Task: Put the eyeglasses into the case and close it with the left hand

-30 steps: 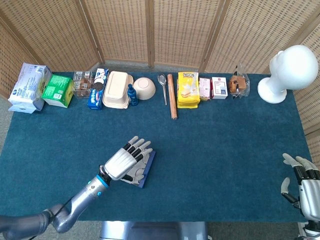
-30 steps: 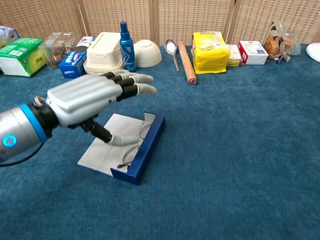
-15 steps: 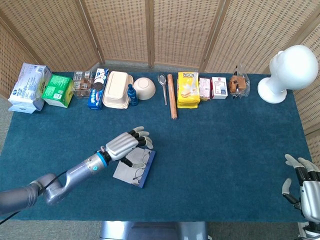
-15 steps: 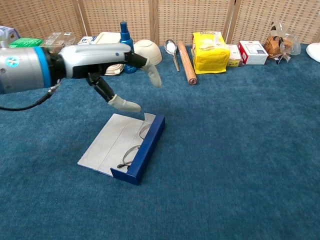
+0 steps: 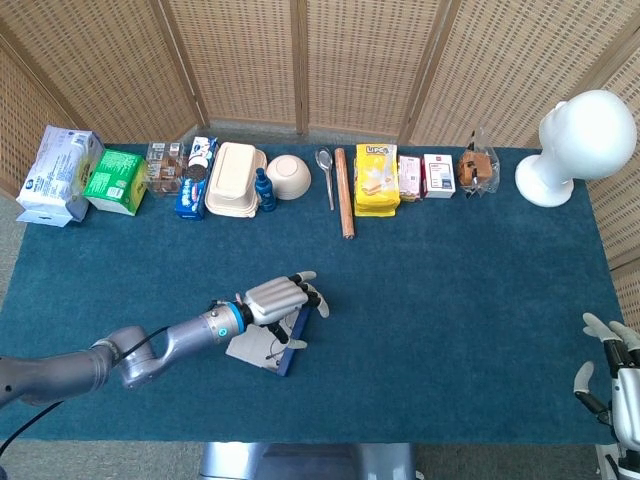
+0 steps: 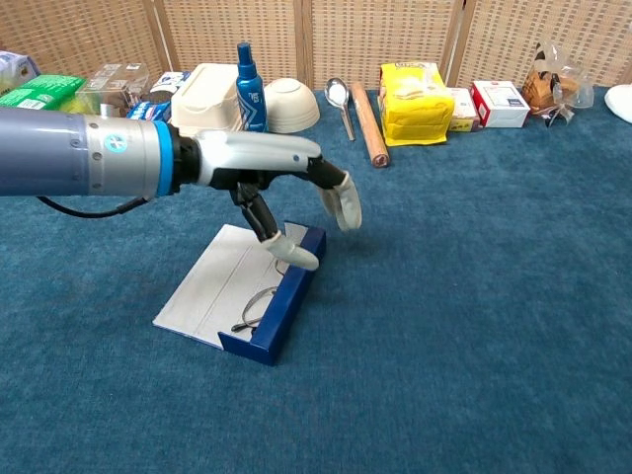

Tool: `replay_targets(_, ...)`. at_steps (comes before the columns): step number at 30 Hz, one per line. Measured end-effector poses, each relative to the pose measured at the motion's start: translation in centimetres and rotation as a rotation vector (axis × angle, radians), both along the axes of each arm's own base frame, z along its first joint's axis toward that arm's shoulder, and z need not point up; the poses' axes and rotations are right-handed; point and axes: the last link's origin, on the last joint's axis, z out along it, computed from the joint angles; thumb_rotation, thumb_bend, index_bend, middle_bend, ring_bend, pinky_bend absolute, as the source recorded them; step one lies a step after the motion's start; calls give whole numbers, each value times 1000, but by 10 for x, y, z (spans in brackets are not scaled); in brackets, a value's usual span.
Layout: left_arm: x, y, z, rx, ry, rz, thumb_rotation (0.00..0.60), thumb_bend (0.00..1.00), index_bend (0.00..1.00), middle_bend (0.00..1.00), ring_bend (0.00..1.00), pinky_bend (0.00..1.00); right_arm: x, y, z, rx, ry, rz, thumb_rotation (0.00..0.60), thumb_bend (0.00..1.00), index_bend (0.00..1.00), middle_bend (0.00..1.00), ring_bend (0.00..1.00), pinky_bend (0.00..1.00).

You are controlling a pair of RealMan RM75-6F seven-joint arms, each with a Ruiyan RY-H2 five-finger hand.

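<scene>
An open eyeglass case (image 6: 217, 286) (image 5: 260, 350) lies on the blue cloth, its grey inner flap flat and its dark blue lid (image 6: 291, 294) standing up along the right side. Thin-framed eyeglasses (image 6: 259, 301) rest inside against the lid. My left hand (image 6: 281, 170) (image 5: 283, 297) hovers over the case's far right corner, fingers spread and pointing down past the lid, thumb near the lid's far end, holding nothing. My right hand (image 5: 610, 365) shows only partly at the lower right edge of the head view, fingers apart and empty.
Along the far edge stand packets (image 5: 60, 172), a green box (image 5: 116, 180), a food container (image 5: 234, 178), a blue bottle (image 6: 250, 81), a bowl (image 5: 288, 176), a spoon (image 5: 326, 176), a rolling pin (image 5: 344, 192), a yellow bag (image 5: 376, 178), small boxes (image 5: 438, 175) and a white mannequin head (image 5: 580, 145).
My left hand has swung from over the case's left part to its right side, past the lid, with fingers turning downward. My right hand has shifted slightly toward the frame edge.
</scene>
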Motion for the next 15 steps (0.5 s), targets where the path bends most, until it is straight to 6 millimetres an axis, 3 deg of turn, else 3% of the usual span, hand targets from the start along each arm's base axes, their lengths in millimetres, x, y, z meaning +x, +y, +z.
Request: replay_targets(15,-5,0,-16,1,86,-38,468,201,299,362,256,0,-2,3,1,-6,-4,-9,503,695,166,310,175,202)
